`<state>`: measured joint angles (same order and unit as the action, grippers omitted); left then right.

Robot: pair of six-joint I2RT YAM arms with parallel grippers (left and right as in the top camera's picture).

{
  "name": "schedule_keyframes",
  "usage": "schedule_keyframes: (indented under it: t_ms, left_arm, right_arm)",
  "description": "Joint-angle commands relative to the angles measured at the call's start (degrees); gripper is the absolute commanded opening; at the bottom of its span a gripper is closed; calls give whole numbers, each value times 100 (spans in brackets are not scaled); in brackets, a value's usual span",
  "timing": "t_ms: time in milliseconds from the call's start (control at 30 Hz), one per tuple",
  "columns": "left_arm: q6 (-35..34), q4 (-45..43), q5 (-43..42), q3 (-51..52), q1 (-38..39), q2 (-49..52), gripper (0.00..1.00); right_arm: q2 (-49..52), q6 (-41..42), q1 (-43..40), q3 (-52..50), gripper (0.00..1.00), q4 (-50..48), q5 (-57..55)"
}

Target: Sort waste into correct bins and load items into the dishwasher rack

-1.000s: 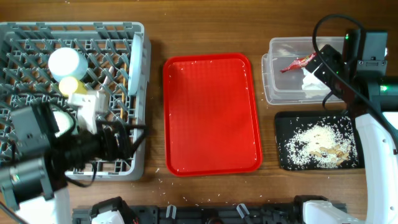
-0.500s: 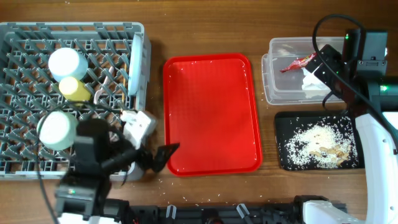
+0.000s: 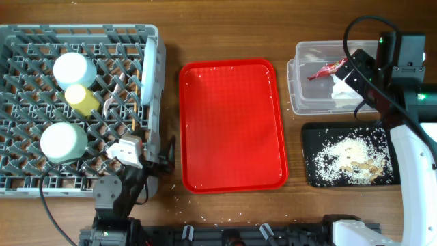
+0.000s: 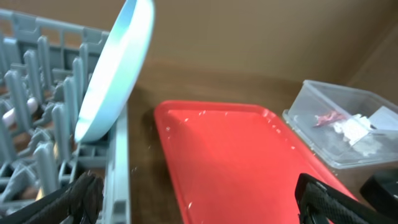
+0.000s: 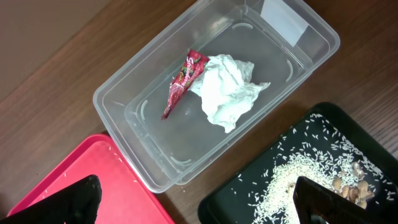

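I see a red serving tray [image 3: 232, 126] lying flat at the middle of the brown wooden table [image 3: 225, 27]. It has a raised rim and rounded corners.

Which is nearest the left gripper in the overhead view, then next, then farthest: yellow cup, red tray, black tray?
1. red tray, just right of the left gripper.
2. yellow cup, up and left, in the grey rack.
3. black tray, on the far right side.
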<state>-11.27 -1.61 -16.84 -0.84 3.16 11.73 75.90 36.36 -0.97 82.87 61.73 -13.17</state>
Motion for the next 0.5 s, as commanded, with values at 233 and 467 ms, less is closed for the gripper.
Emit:
schedule_keyframes:
  t_ms: [233, 467]
  left_arm:
    - [52, 494, 326, 52, -490, -1150, 100]
    - [52, 485, 323, 52, -490, -1139, 100]
  right_arm:
    - [39, -17, 13, 31, 100, 0, -96]
    - [39, -20, 13, 31, 100, -2, -96]
